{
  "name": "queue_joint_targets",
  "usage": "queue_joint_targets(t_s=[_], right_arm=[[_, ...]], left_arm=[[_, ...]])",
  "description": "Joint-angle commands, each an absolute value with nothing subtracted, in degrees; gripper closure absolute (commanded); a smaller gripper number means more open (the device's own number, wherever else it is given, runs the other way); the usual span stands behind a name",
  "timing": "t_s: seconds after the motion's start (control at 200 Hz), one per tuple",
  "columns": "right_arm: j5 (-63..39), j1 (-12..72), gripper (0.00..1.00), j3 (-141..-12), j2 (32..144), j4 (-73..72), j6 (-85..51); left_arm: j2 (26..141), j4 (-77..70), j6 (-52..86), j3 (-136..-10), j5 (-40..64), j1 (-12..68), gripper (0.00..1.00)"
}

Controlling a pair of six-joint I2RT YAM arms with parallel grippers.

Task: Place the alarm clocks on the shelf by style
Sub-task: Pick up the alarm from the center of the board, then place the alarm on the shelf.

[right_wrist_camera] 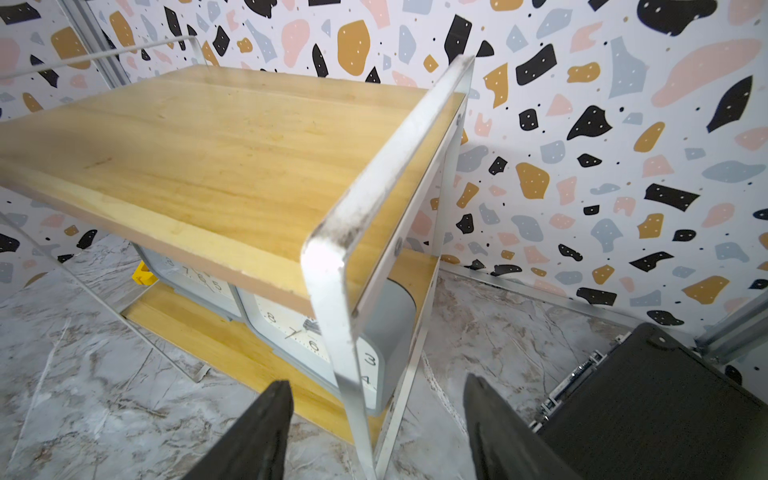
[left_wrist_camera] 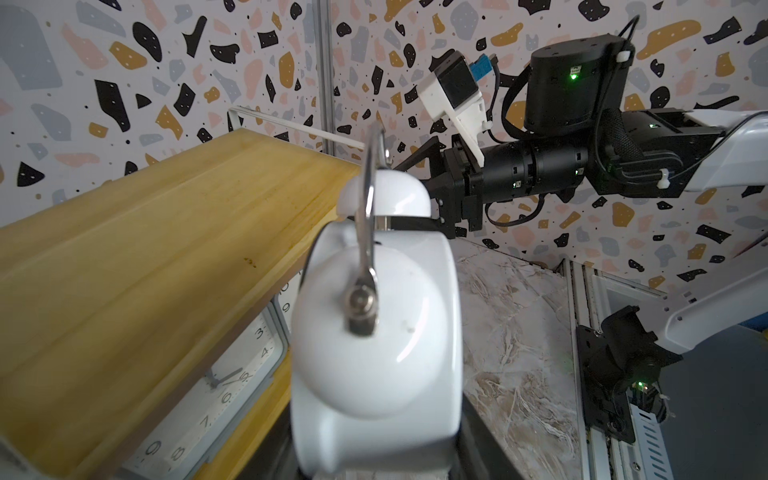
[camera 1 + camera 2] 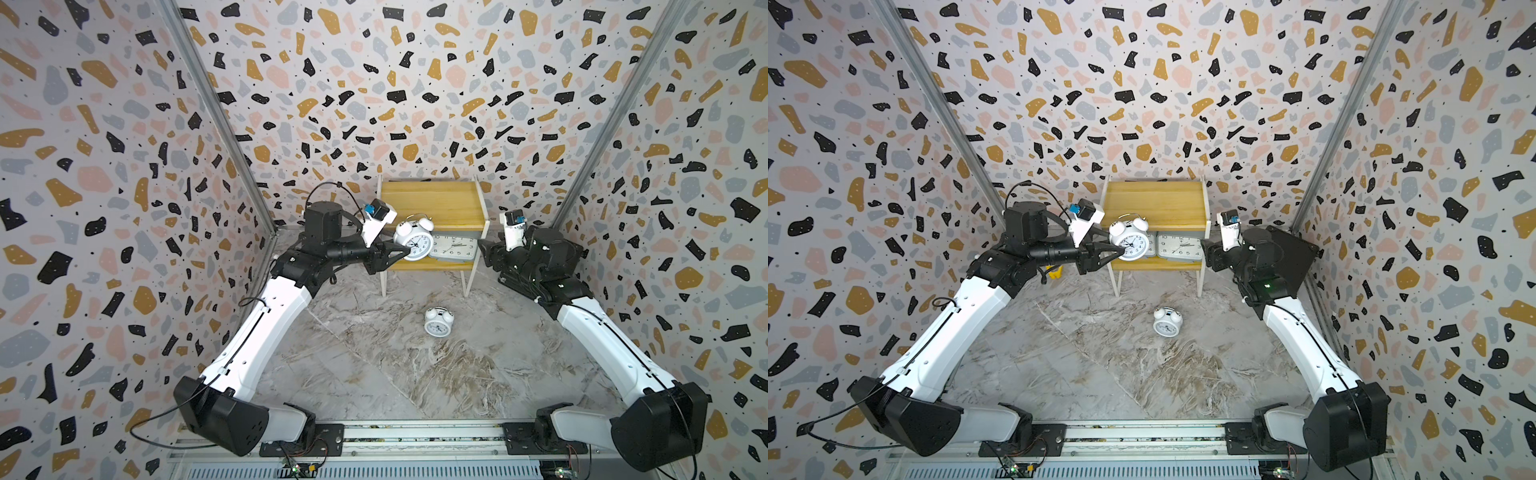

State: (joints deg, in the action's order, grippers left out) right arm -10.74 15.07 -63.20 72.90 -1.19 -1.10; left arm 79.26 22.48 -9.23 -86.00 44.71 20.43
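left gripper [image 3: 406, 250] is clamping twin-bell clock [image 3: 414, 240], likely for shelf [image 3: 432, 203] top, grey clocks [image 3: 1179, 246] occupying bottom | right gripper [image 1: 376, 395] is gaping, empty

Grey clock [image 2: 232, 374] on the shelf's [image 2: 124, 249] lower board showed black numerals 3 to 9 on its dial.
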Motion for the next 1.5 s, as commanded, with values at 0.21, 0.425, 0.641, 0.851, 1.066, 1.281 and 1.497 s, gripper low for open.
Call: queue_joint_targets(t_s=[0.21,0.425,0.641,0.851,1.066,1.281,1.497], right_arm=[[-13.0,14.8,0.52,-66.3,75.5,-5.2,-1.2],[-14.2,14.8,0.68,-66.1,76.4,-6.1,-1.1],[-15.4,14.8,0.8,-66.2,77.1,-6.6,-1.1],[-16.2,14.8,0.85,-65.4,77.2,-7.5,-1.6],[-17.3,14.8,0.88,-65.5,77.4,-7.5,-1.7],[-20.2,14.8,0.89,-66.1,77.9,-7.3,-2.1],[-21.6,14.8,0.89,-66.6,78.2,-6.4,-2.0]], left_arm=[[84.6,9.9,-0.3,-92.3,47.8,16.2,0.76],[88.2,8.3,-0.1,-95.8,46.2,15.6,0.76],[91.0,8.3,-0.5,-98.1,45.0,15.5,0.76],[93.1,8.5,-1.9,-99.9,45.0,15.4,0.76],[94.0,9.7,-4.2,-100.6,45.5,15.4,0.75],[95.1,10.8,-5.6,-101.4,46.4,15.3,0.75],[95.7,11.9,-6.0,-101.5,46.2,15.4,0.74]])
